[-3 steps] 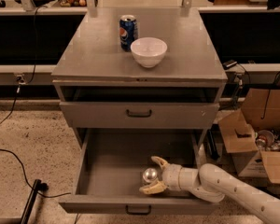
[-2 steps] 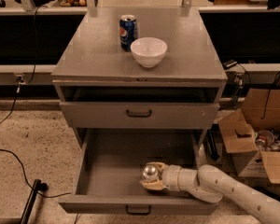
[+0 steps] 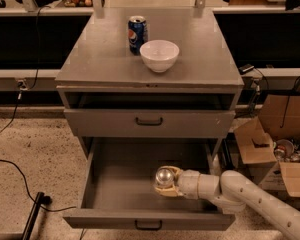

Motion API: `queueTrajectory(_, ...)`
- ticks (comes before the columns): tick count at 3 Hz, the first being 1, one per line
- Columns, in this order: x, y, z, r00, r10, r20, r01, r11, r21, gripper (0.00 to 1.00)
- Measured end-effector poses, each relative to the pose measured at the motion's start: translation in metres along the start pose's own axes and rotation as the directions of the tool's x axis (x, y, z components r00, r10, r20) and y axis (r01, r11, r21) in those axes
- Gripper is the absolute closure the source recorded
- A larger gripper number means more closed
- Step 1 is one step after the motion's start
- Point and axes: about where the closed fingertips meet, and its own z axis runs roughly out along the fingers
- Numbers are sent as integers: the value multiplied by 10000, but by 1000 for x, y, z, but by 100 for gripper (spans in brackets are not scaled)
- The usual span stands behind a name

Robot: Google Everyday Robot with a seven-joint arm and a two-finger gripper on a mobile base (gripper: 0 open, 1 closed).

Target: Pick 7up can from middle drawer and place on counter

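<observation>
Camera view: a grey cabinet seen from the front and above, with its lowest drawer pulled out.
Change, end effector: one second ago its two cream fingers were spread wide on either side of the 7up can; they are now drawn in against it.
Change, 7up can: its silver top sits slightly higher in the frame than before.
Unchanged: Pepsi can, bowl and both drawers lie as they did.
End effector (image 3: 166,183): inside the drawer, right of centre, pinching the 7up can between its fingers.
7up can (image 3: 165,176): in the open drawer, in the fingers' grip; only the round, shiny silver top shows clearly, the body being mostly hidden by the fingers.
Arm (image 3: 260,204): pale, smooth, tubular segments with a row of small dark dots, entering from the lower right over the drawer's right edge.
Drawer (image 3: 115,219): wide, shallow grey metal tray with a matt floor and a small black handle (image 3: 148,225) on its front.
Upper drawer (image 3: 105,123): shut, flat grey front with a like black handle.
Surface (image 3: 200,59): flat, smooth, rectangular grey top.
Pepsi can (image 3: 137,34): blue cylinder, upright on the surface, towards the back.
Bowl (image 3: 159,55): white, round, glossy, just in front of and to the right of the Pepsi can.
Floor (image 3: 30,144): speckled, with a black cable across it.
Boxes (image 3: 280,119): brown cardboard, flaps open, right of the cabinet.
</observation>
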Motion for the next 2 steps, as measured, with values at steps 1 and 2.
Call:
queueTrajectory(1, -75, 3, -47, 9963, -658, 553, 680, 9969, -384, 100)
queueTrajectory(2, -144, -18, -100, 9906, -1087, 826, 1145, 9910, -695, 100)
